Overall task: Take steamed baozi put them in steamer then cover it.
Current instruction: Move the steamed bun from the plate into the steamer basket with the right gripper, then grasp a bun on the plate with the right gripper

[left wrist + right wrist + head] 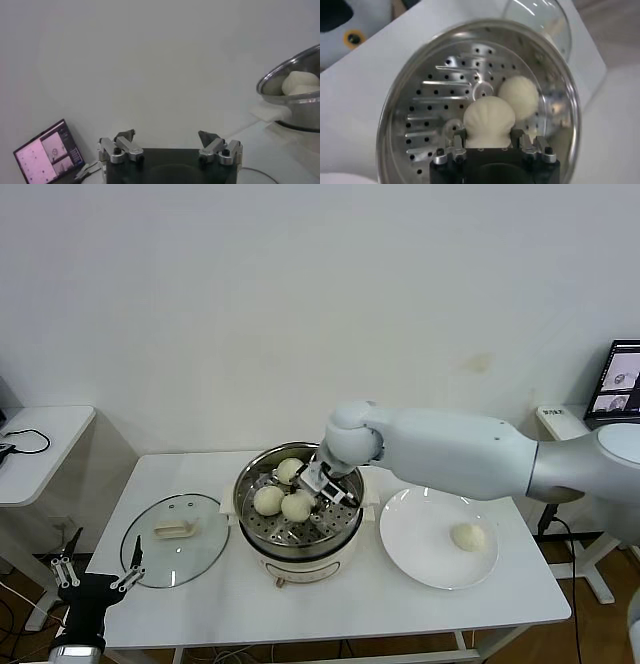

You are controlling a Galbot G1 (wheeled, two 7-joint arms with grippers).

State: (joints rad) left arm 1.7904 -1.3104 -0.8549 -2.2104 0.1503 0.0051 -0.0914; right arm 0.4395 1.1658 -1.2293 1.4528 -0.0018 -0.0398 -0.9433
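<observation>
The steamer (pixel 300 568) stands mid-table with three baozi on its perforated tray (pixel 435 95). My right gripper (pixel 312 496) reaches into the pot and is shut on one baozi (pixel 298 506), its fingers (pixel 456 145) pressing both sides of that bun (pixel 489 120) just over the tray. A second baozi (pixel 520 96) lies right beyond it. The fourth baozi (pixel 468 536) sits on the white plate (pixel 420 519) to the right. The glass cover (pixel 190 559) lies flat on the table left of the pot. My left gripper (pixel 97 569) is open and empty, parked off the table's front left corner.
A small white side table (pixel 40 444) stands at the far left and a screen (pixel 622 379) at the far right. The left wrist view shows the pot's rim (pixel 280 85) and a lit screen (pixel 47 157). The cover's rim shows in the right wrist view (pixel 555 25).
</observation>
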